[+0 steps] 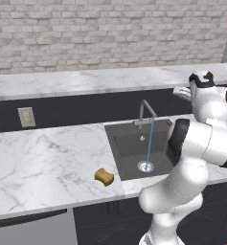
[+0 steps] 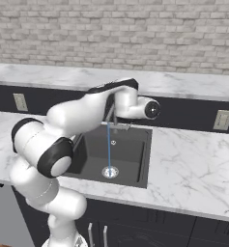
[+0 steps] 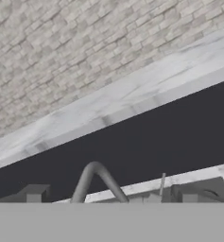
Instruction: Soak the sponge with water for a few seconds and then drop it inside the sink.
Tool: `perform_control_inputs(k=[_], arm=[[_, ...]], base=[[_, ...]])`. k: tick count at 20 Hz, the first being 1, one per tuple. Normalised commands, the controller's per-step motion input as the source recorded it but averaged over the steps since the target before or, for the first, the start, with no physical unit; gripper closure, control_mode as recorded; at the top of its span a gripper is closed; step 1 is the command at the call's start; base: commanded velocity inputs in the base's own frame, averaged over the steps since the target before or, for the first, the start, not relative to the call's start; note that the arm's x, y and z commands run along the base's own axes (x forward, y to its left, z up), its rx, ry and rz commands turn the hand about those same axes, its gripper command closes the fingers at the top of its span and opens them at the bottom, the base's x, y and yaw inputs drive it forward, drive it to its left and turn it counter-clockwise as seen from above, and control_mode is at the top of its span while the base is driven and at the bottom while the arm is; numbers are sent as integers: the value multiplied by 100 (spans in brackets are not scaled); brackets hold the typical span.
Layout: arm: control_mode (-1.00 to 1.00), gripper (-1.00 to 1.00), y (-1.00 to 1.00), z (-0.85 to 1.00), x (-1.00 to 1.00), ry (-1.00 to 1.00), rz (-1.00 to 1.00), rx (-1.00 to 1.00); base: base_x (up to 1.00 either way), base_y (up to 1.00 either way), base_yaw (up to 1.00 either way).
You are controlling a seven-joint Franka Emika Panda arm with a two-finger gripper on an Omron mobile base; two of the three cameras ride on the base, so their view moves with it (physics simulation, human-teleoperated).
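The mustard-yellow sponge lies on the marble counter, just left of the sink's front corner. The sink is a dark recessed basin with a gooseneck faucet. Water runs in a thin blue stream down to the round drain. My gripper hangs high above the sink's right side, far from the sponge, facing the faucet and the back wall. Its fingertips stand wide apart, open, with nothing between them.
A raised marble ledge runs behind the sink under a brick wall. Wall outlets sit in the dark backsplash. Marble counter stretches left of the sink, and more counter lies to its right.
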Motion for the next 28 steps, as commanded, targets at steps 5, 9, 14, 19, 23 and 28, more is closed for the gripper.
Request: perform_control_inputs(k=[5,9,14,19,23,28], arm=[[-100,-100,35,50,-24,11,0,-10],[-100,-100,30,54,-31,7,0,-7],[-100,-100,37,49,-41,8,0,-3],[-100,-100,47,38,-46,9,0,-3],[-100,-100,57,18,-52,7,0,-5],[-100,-100,66,1,-51,5,0,-7]], base=[[0,0,0],[0,0,0],[0,0,0],[0,0,0],[0,0,0],[0,0,0]])
